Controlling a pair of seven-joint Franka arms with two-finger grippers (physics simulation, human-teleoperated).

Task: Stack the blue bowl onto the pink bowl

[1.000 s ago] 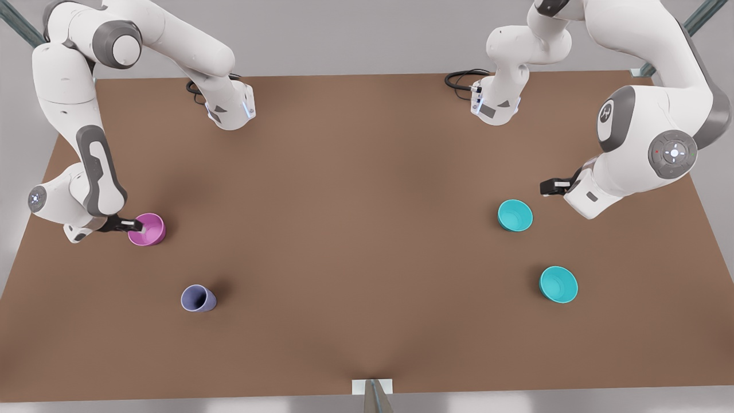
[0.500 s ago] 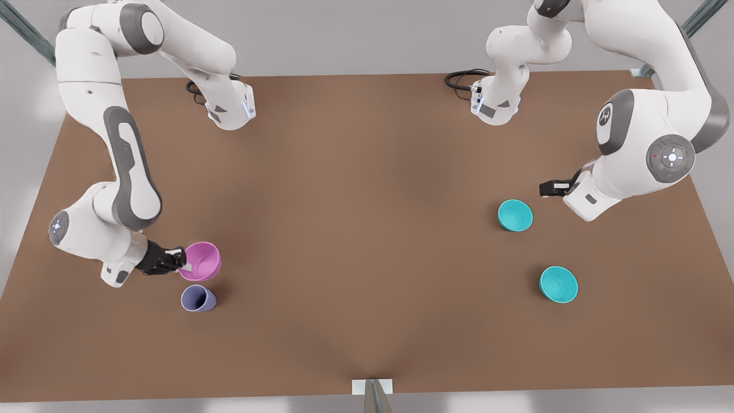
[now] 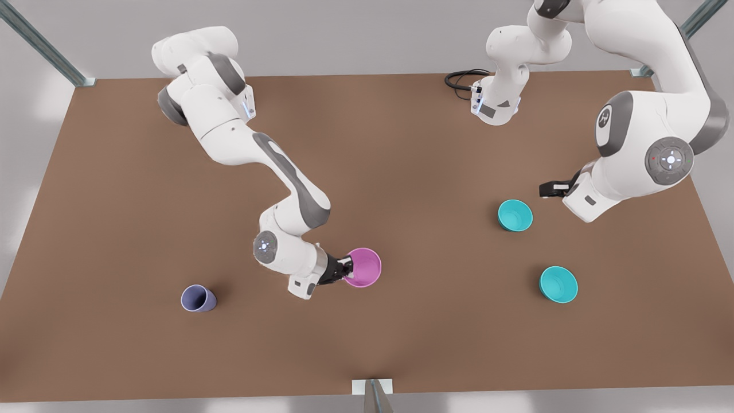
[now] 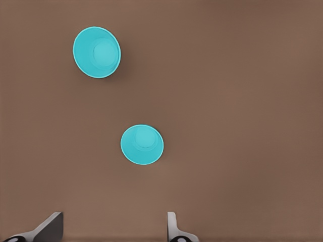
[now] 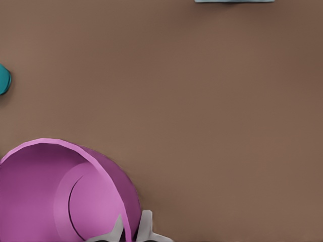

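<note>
Near the front view's centre, the right gripper (image 3: 346,269) pinches the pink bowl (image 3: 363,267) by its rim; a thin grip risks slipping. Right of it, the blue bowl (image 3: 515,215) sits beside the spread left gripper (image 3: 545,189).

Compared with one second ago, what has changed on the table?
The right gripper, shut on the pink bowl, carried it from the front view's left edge toward the table's middle, past the cup. Both blue bowls, the cup and the open left gripper stayed put.
</note>
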